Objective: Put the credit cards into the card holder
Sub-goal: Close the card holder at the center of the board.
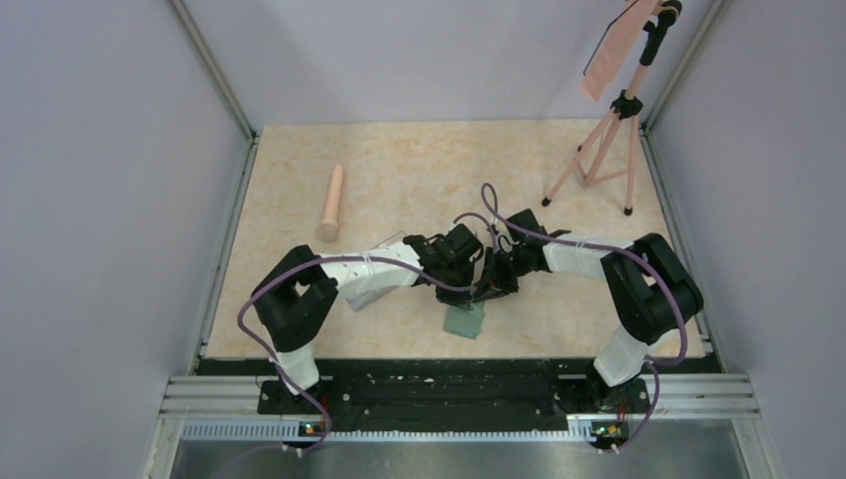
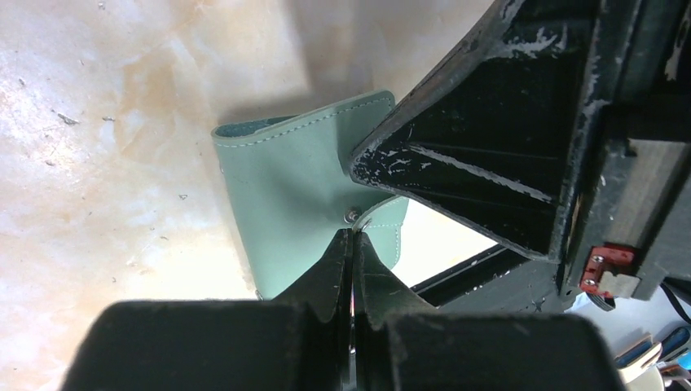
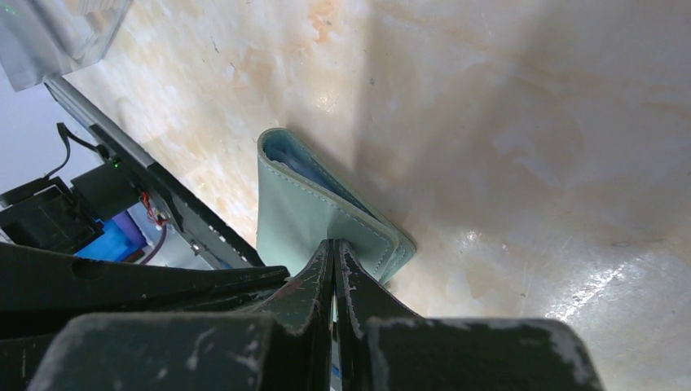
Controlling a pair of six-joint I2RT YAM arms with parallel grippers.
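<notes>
- Clenched tight, the left pincer [image 2: 352,238] meets at the snap tab of the muted-green folding leather card holder [image 2: 285,204]; whether it nips the tab I cannot tell.
- Likewise clenched, the right pincer [image 3: 334,248] has its tips touching the card holder's stitched edge.
- Lying on the pale marbled table [image 1: 429,170] near its front edge, between both arms, the card holder gapes slightly at one end over blue pages.
- Well apart, at the back left, lies a peach cylinder [image 1: 332,205].

Both arms bend in toward the middle, elbows wide. So the left gripper [image 2: 352,236] and right gripper [image 3: 334,246] both touch the card holder [image 2: 285,187].
</notes>
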